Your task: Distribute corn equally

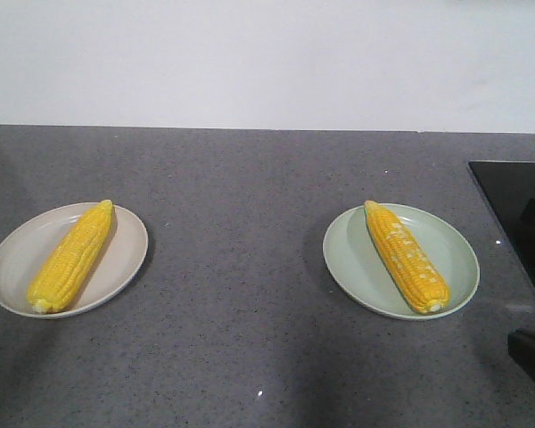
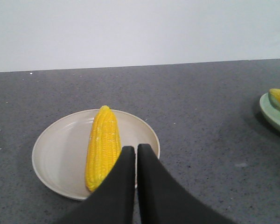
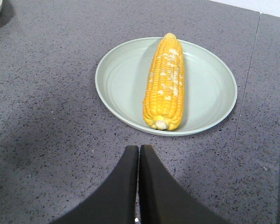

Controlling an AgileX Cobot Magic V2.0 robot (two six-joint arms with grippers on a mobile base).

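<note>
While both our pincers are hovering pressed together and empty, one cob [image 2: 102, 147] is lying on the beige plate [image 2: 56, 158] just beyond our left pincer [image 2: 136, 150], and the other cob [image 3: 165, 81] is lying on the green plate [image 3: 210, 93] just ahead of our right pincer [image 3: 138, 150], touching neither.

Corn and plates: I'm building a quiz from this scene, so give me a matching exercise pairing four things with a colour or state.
Things:
1. left plate
2. right plate
3. cob on the right plate
4. left gripper

States:
A. pale green
B. shut, holding nothing
C. beige
D. yellow with whitish patches

Pairs: 1-C, 2-A, 3-D, 4-B
</note>
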